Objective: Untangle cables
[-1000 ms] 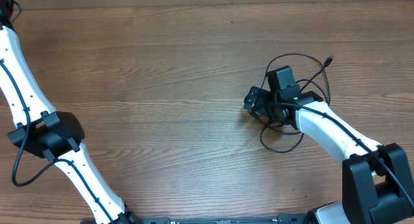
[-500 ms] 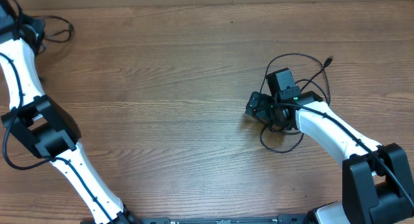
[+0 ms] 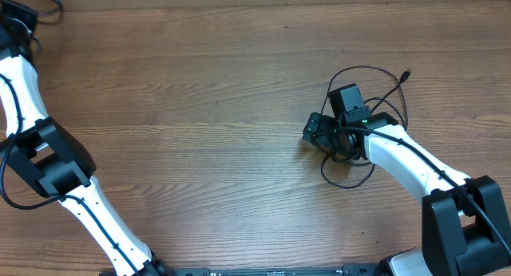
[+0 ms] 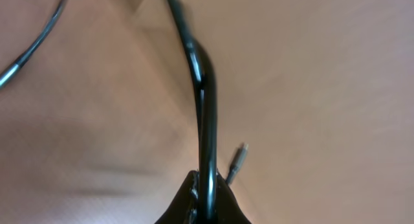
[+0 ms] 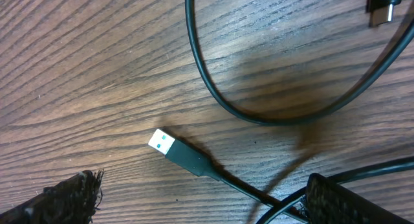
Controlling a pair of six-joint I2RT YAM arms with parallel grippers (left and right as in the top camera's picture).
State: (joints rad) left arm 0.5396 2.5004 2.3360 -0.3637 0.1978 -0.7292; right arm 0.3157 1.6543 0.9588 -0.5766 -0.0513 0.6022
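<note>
Both ends of our table (image 3: 200,108)
Right of centre we find the cables (image 3: 347,186) looped under and around the right gripper (image 3: 314,130), with a plug (image 5: 184,156) lying on the table between its fingers. At the far left back corner, one strand (image 4: 206,107) runs out from between the fingers of the left gripper (image 4: 206,198).

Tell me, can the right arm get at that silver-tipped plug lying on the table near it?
Probably yes. The right gripper is wide open, and the plug lies uncovered on the bare table, just ahead of the gap between its fingers. A cable loop curves beyond it without touching.
</note>
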